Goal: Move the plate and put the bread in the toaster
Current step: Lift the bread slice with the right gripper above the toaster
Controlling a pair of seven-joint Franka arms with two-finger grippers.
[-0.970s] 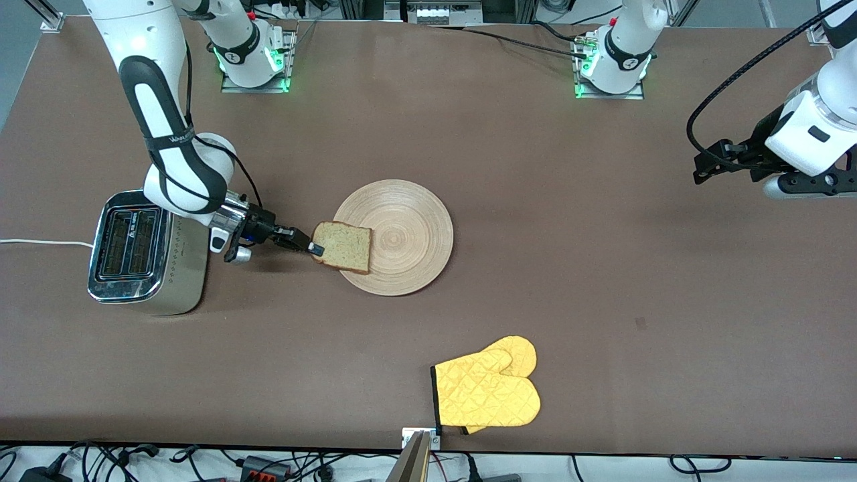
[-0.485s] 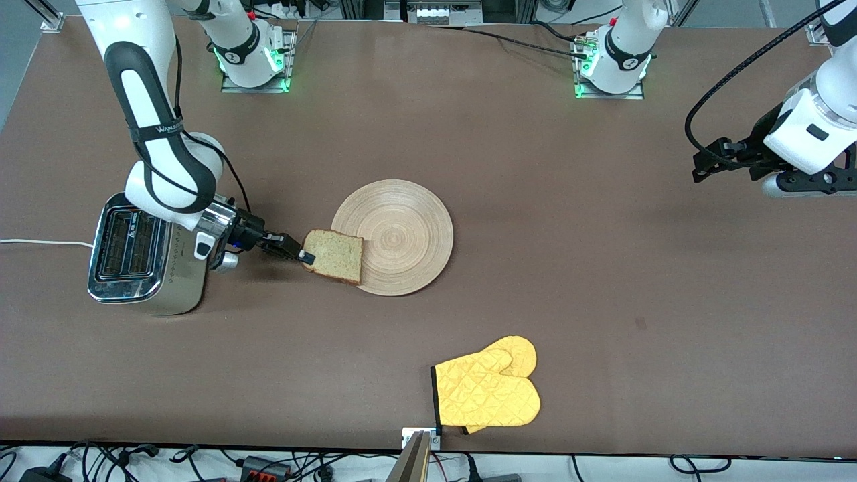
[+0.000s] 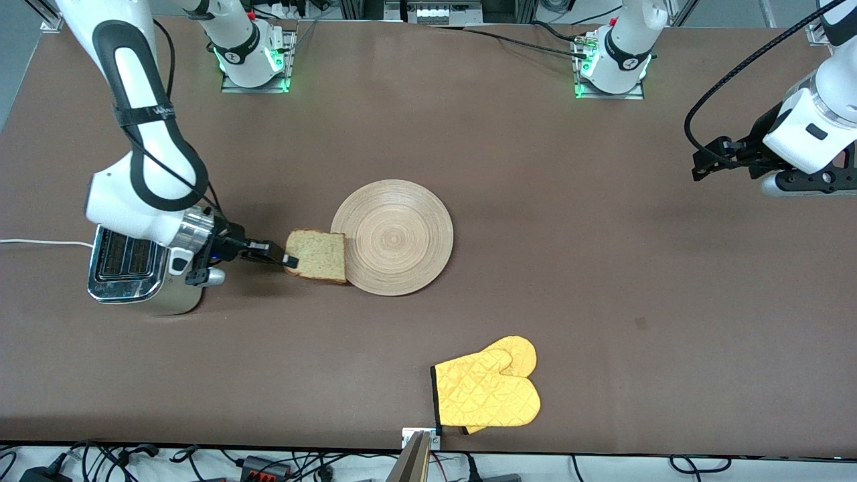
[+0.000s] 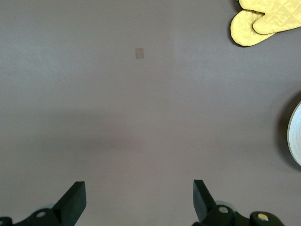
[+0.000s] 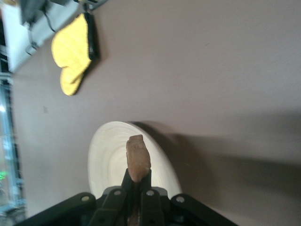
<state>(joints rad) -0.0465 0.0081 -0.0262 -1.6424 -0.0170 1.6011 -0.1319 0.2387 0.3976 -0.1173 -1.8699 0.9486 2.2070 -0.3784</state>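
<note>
My right gripper (image 3: 289, 260) is shut on one edge of the bread (image 3: 317, 256), a tan slice with a brown crust, held up between the toaster and the plate. In the right wrist view the bread (image 5: 138, 157) stands edge-on between my pinched fingers (image 5: 128, 180). The round light-wood plate (image 3: 402, 235) lies mid-table; the slice overlaps its rim. The chrome two-slot toaster (image 3: 128, 271) stands toward the right arm's end, partly hidden by the right arm's wrist. My left gripper (image 4: 139, 197) hangs open over bare table at the left arm's end.
A yellow oven mitt (image 3: 489, 391) lies near the table's front edge, nearer the camera than the plate. A white cord (image 3: 40, 242) runs from the toaster off the table's end. The mitt (image 4: 263, 21) and the plate rim (image 4: 295, 141) also show in the left wrist view.
My right gripper has carried the bread off the plate toward the toaster, and the right arm's wrist now covers part of the toaster. The left arm has barely moved.
</note>
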